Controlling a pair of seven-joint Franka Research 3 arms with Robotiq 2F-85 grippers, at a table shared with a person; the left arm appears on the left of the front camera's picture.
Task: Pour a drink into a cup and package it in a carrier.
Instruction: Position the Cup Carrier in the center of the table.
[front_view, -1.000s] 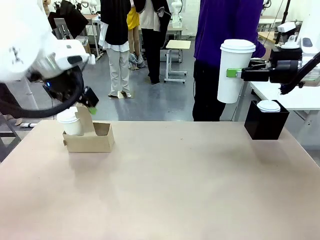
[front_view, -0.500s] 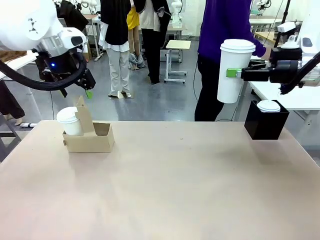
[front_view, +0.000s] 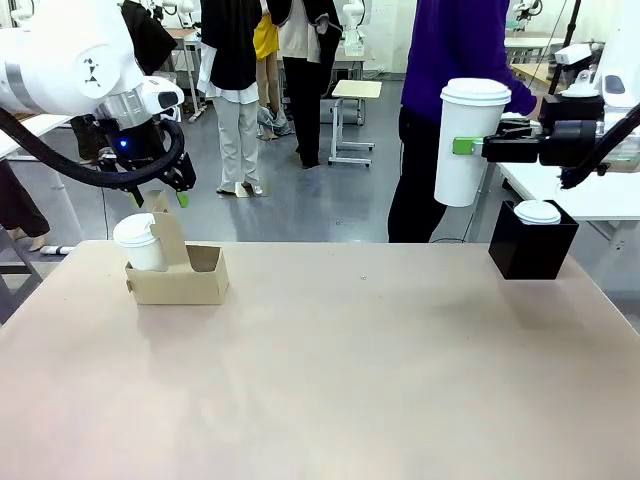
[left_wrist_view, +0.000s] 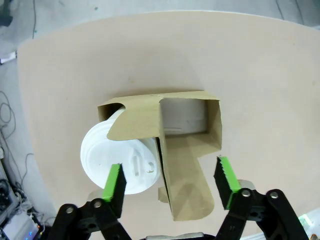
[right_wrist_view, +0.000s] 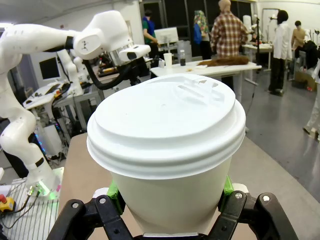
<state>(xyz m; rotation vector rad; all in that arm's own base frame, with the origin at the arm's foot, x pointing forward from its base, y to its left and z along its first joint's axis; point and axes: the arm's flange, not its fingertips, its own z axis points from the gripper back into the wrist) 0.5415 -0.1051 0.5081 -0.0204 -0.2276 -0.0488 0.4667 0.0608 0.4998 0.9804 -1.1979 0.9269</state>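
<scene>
While one short white lidded paper cup already sits in a slot of the low brown cardboard carrier, the other slot is empty; packaging judged half done.
Tall white lidded paper cup: pinched mid-air by right gripper, well apart from carrier; contents hidden.
Left gripper: spread, over carrier handle, holding nothing.

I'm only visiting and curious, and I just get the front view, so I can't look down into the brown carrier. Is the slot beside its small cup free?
Observer: Yes; seen from above in the left wrist view, the carrier slot beside the small cup holds nothing.
Visitor: Is the claw above it gripping anything?
Observer: No, the left gripper is open, its pads either side of the handle, not touching.
Visitor: And the tall cup?
Observer: The right gripper presses green pads on both its sides.
</scene>
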